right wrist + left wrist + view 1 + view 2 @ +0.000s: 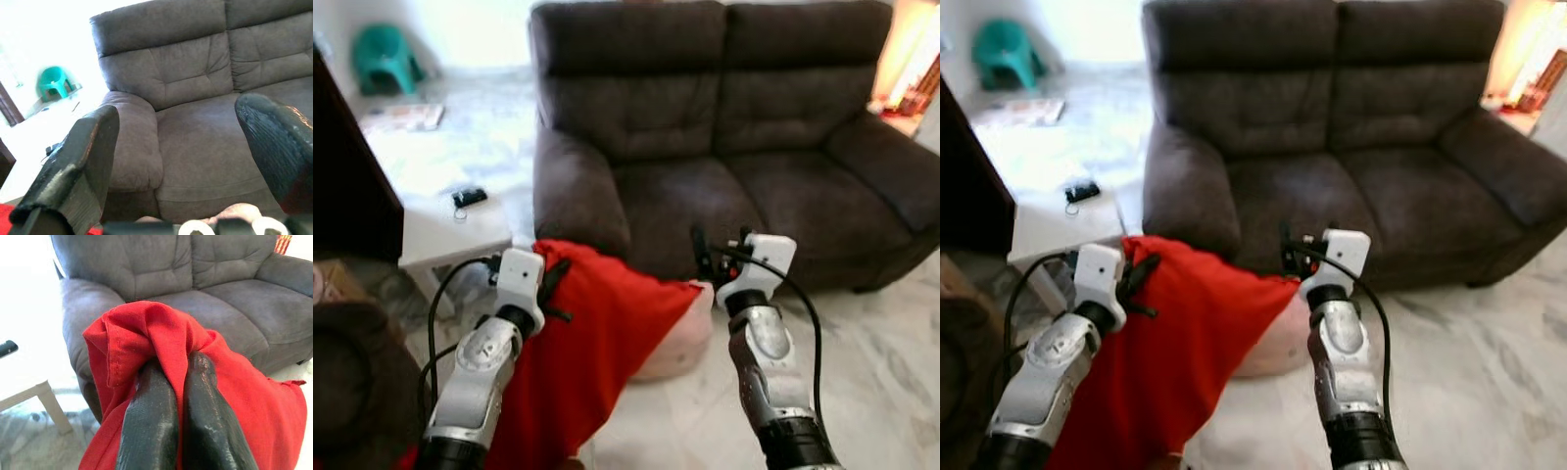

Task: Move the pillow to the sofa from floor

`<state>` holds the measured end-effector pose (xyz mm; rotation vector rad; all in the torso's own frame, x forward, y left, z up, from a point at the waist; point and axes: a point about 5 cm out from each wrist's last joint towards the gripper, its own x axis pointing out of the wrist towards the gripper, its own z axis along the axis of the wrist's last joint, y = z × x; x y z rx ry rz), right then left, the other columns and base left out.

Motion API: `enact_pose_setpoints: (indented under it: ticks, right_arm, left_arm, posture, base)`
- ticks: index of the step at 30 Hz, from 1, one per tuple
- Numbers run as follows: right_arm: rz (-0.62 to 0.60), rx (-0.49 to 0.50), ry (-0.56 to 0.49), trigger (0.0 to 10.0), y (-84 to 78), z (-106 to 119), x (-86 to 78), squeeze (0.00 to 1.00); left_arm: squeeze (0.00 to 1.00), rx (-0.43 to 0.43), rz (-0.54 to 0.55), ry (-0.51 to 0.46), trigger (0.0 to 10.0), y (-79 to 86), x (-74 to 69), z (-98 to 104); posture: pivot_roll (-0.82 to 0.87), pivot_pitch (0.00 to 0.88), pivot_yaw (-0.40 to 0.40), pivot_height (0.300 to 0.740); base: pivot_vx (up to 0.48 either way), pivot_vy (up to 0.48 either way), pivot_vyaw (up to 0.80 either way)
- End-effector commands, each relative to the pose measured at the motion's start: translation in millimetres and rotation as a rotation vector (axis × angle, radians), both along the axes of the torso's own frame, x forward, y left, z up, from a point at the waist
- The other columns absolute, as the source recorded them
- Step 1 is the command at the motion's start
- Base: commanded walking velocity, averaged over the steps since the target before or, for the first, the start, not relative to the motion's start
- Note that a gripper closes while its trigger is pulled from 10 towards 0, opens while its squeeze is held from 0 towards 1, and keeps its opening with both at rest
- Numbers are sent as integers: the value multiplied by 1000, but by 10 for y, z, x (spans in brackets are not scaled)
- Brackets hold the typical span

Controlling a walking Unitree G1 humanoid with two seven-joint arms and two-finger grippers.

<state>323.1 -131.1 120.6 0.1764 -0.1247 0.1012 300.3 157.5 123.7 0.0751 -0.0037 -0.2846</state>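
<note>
Red fabric up front, bunched and draped: a loose cloth, hanging low between the two silver arms, right in front of the sofa's near armrest, pale pinkish object poking out from behind at the right by the marble floor [881, 362]. Left gripper [171, 382] pinched tight on a fold of that red cloth, both black fingers [151, 421] pressed together with cloth squeezed between them, top edge of the cloth flopped over the tips. Right gripper [720, 250] up beside the cloth's right end, spread wide, nothing between its fingers [80, 161], just seat cushion visible through the gap. Can't tell if it touches the fabric or not. Further back, dark brown two-seater sofa [734, 127], tufted backrest, both seat cushions bare. Off to the robot's left, white low table [440, 230] with a small black gadget [469, 197] on top, looks like a remote or phone, too small to say. Dark furniture edge at the far left. Way at the back, a teal plastic stool [384, 59] on the bright floor, plus some papers or a magazine [403, 117] lying flat near it.
</note>
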Motion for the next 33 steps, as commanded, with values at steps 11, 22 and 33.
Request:
enact_pose_setpoints:
  ticks: [11, 22, 33]
  right_arm:
    - [3, -15, -5, 10000, -74, 36, 34, 0]
    - [-123, -130, -42, 10000, -525, 286, 209, 0]
    - [-23, -144, -79, 10000, -556, 535, 293, 0]
  left_arm:
    - [0, -226, -145, -158, 10000, -267, 45, 485]
    - [0, -295, -520, -86, 10000, -608, -83, 673]
    - [0, -252, -623, 2, 10000, -707, -132, 579]
  posture:
    - [179, 0, -82, 740]
    - [165, 0, -66, 740]
    - [148, 0, -53, 740]
  base:
    - [0, 0, 0]
    - [0, 0, 0]
    - [0, 0, 0]
